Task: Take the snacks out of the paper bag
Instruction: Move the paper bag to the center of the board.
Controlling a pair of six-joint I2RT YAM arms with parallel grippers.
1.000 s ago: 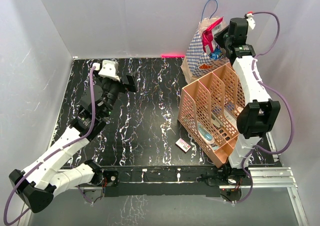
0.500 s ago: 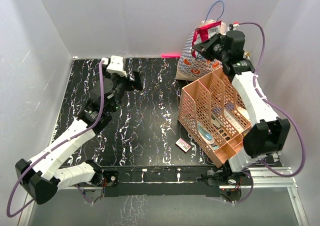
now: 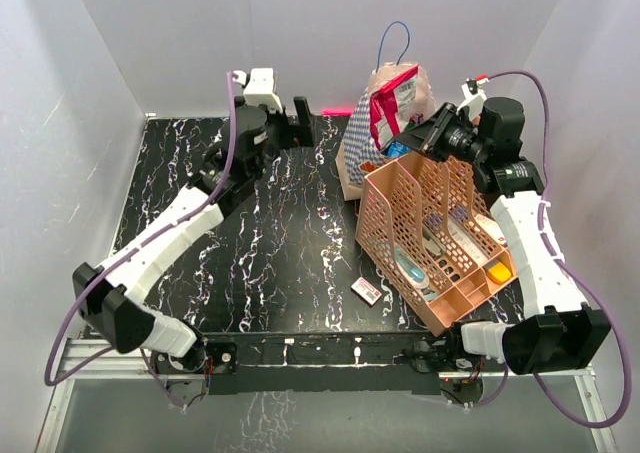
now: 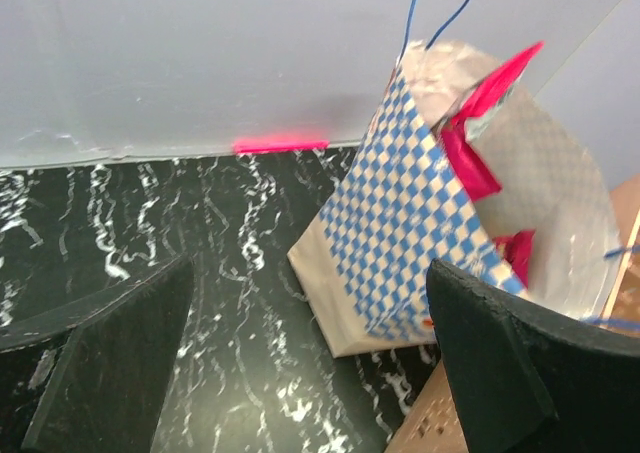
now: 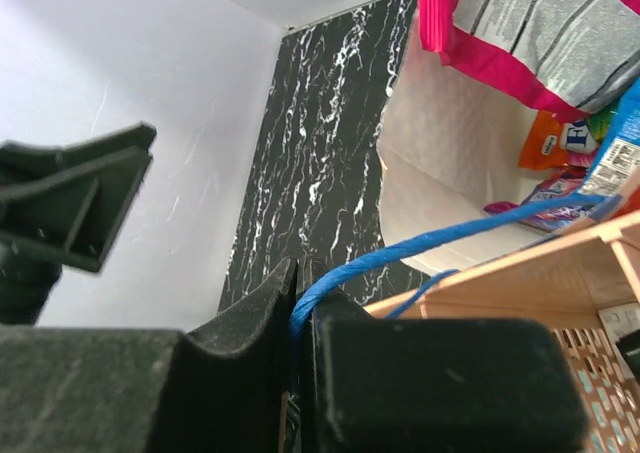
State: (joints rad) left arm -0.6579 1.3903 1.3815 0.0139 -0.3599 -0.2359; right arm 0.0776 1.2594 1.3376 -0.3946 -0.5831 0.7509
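Nothing out yet: snacks (image 3: 392,103) sit inside paper bag (image 3: 360,148), right pincer (image 5: 300,308) pinching its blue cord handle (image 5: 420,248), left pincer (image 4: 310,265) gaping beside it; every packet remains to lift.

Soft, even white light fills the top external view. The pale walls (image 3: 180,33) spread it, so shadows on the black marbled table (image 3: 270,243) are faint and short. A pink-red glow (image 3: 345,110) marks the table's far edge. In the left wrist view the left gripper (image 4: 310,363) shows dark, almost featureless, soft-edged jaws, while the paper bag (image 4: 395,233) is sharp and its white inside bright. In the right wrist view the right gripper (image 5: 300,313) is a blurred dark mass up close. The blue cord (image 5: 430,245) and glossy pink-red packet (image 5: 540,43) look crisper.
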